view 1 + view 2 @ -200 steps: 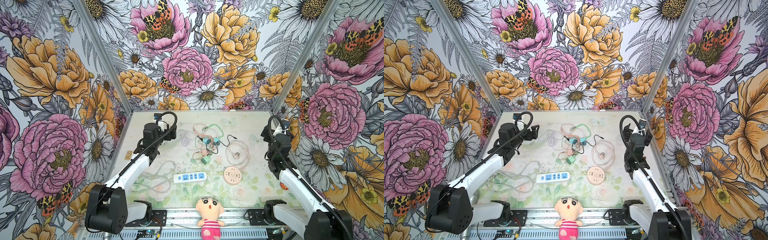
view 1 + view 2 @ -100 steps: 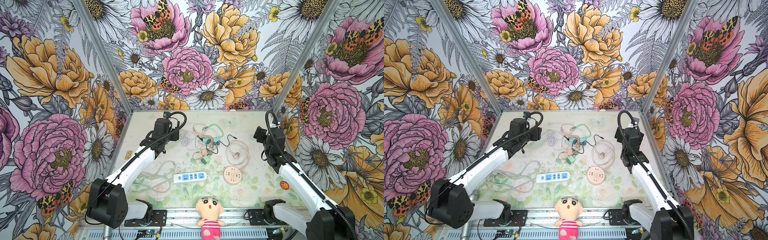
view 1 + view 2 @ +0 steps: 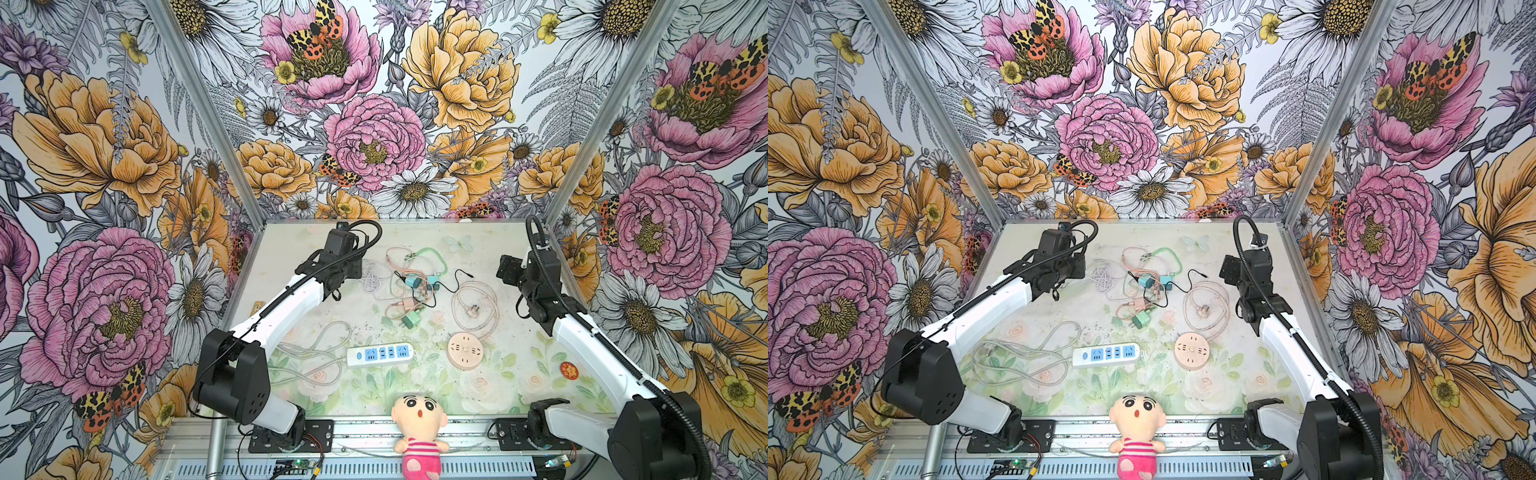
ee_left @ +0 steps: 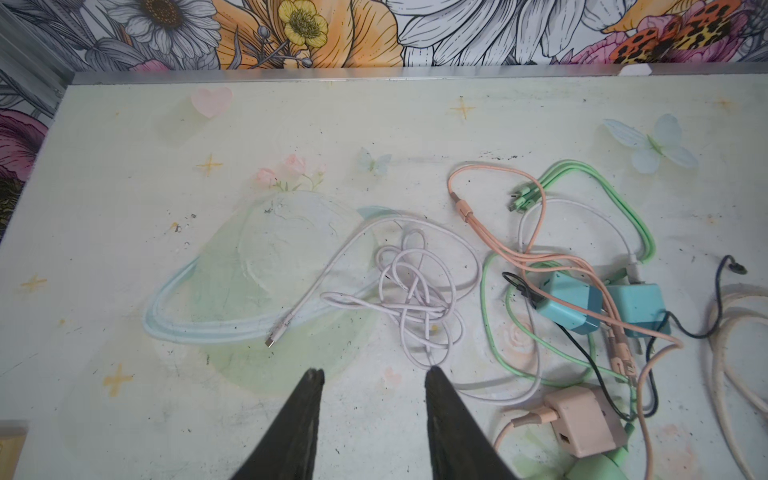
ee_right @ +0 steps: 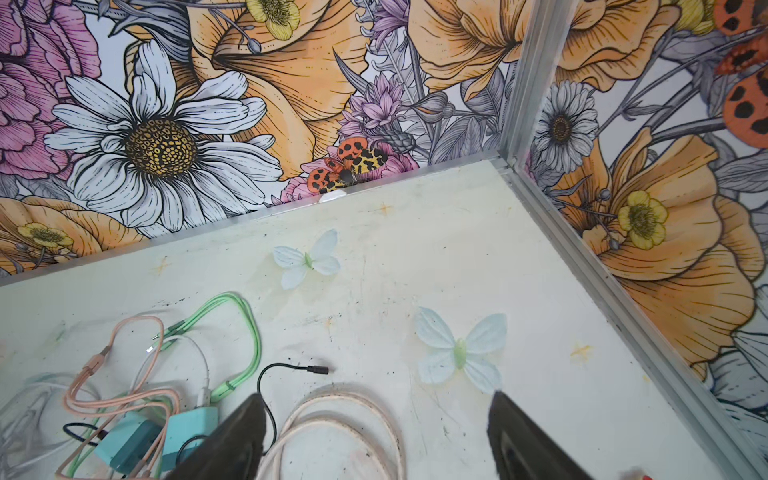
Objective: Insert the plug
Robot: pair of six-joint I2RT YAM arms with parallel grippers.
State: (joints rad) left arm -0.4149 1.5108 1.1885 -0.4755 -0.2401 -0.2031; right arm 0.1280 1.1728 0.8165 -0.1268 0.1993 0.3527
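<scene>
**A:** Where is the plug?

**B:** The plug (image 3: 475, 309) lies flat on the table, beyond the white power strip (image 3: 380, 354) and off to its right. It sits inside the loop of its own pale pink cable (image 3: 473, 284). Nothing touches it, and it is not in the strip.

**A:** And the left gripper?

**B:** The left gripper (image 4: 372, 374) hangs beyond the strip's left end, low over the table. Its fingers (image 4: 303, 415) stand partway apart with only bare table between them, so it holds nothing. One tip sits at the edge of the coiled white cable (image 4: 415, 291); I can't tell whether it touches.

**A:** The right one?

**B:** The right gripper (image 5: 374, 399) is well apart from the strip, beyond it and far to its right. Its fingers are spread wide and grip nothing. The pink cable's loop lies under the gap.

**A:** Anything else near the strip?

**B:** A round pink socket (image 3: 465, 350) lies near its right end. A tangle of chargers (image 3: 415, 286) lies beyond it, and a plush doll (image 3: 419, 432) sits in front of it.
</scene>
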